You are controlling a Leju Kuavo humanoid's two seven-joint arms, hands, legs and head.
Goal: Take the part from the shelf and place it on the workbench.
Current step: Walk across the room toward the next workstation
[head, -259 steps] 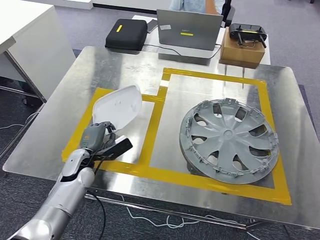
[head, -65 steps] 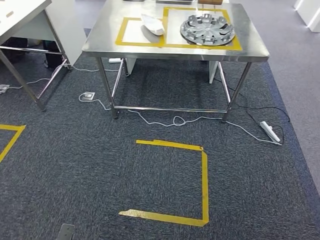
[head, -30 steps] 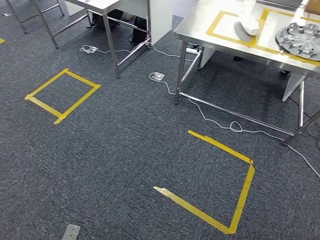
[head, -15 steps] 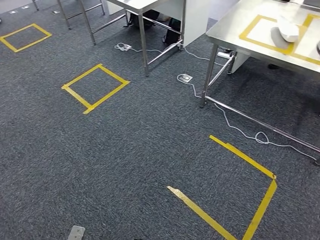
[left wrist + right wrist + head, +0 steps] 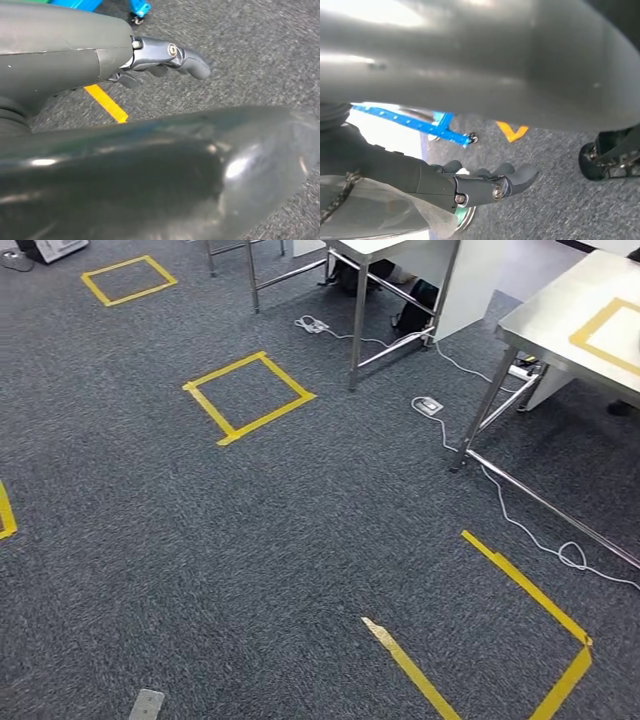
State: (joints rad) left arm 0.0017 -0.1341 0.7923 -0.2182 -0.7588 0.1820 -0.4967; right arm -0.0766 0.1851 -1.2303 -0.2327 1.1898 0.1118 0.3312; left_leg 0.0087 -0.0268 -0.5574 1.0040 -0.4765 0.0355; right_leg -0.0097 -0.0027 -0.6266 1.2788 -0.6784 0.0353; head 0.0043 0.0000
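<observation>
Head view shows the bench (image 5: 573, 315) far right; left hand (image 5: 166, 57) and right hand (image 5: 486, 185) hang released, holding nothing.

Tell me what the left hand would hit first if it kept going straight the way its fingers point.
Probably nothing close: ahead of the left hand lies bare grey carpet, so the way looks free, though depth is unclear.
</observation>
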